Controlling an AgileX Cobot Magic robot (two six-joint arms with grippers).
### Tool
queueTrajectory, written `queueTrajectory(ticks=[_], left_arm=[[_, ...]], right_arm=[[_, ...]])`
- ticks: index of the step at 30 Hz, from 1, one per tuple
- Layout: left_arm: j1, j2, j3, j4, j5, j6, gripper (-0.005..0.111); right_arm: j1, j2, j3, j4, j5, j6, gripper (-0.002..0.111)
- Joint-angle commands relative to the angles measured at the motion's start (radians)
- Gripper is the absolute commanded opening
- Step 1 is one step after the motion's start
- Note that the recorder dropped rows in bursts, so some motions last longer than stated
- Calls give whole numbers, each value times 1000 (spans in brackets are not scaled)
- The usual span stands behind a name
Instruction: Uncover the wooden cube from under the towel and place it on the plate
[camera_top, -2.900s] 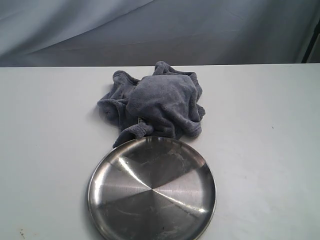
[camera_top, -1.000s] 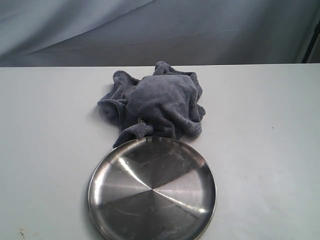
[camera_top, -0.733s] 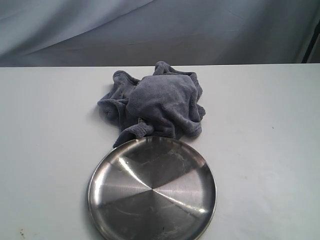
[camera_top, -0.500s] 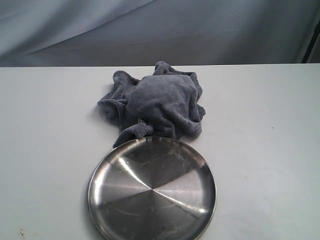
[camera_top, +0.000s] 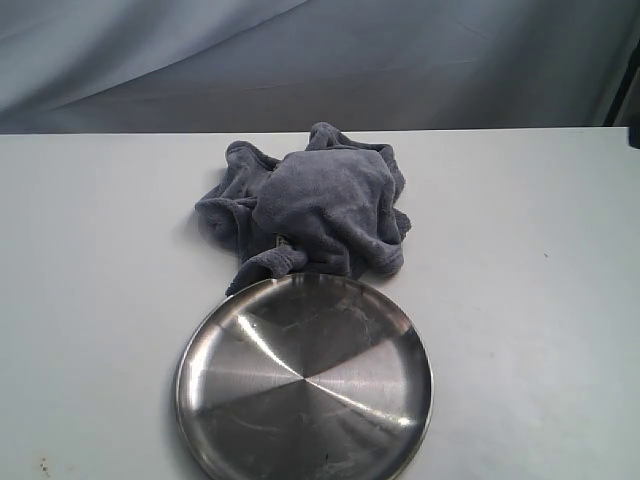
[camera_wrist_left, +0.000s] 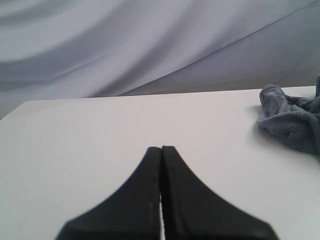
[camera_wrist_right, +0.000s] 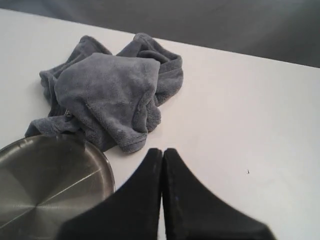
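A blue-grey towel (camera_top: 315, 205) lies bunched in a heap at the middle of the white table, bulging upward. The wooden cube is hidden. The steel plate (camera_top: 303, 378) rests just in front of the towel, one towel corner touching its rim. My left gripper (camera_wrist_left: 161, 148) is shut and empty, well off to the side of the towel (camera_wrist_left: 292, 120). My right gripper (camera_wrist_right: 162, 150) is shut and empty, hovering a short way from the towel (camera_wrist_right: 107, 95) and beside the plate (camera_wrist_right: 47, 180). Only a bit of my right gripper shows in the exterior view.
The white table (camera_top: 520, 300) ends at a far edge just behind the towel. A grey cloth backdrop (camera_top: 320, 60) hangs behind it. A dark object (camera_top: 634, 135) peeks in at the exterior view's right edge.
The towel and plate have not moved. A small dark shape has come into the exterior view's right edge.
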Motion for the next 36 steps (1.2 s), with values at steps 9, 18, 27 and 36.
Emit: queueTrajectory(ticks=[9,18,27,36], left_arm=[[3,-2,5,0,-10,0,0],[3,-2,5,0,-10,0,0],[3,-2,5,0,-10,0,0],[3,-2,5,0,-10,0,0]], right_arm=[[103,376,-188,4,4,-73,0],[104,651,-364,6,27,-43,0],[104,899,-440,122,10,-30,0],[104,1057,-440,294,-41,-30,0]])
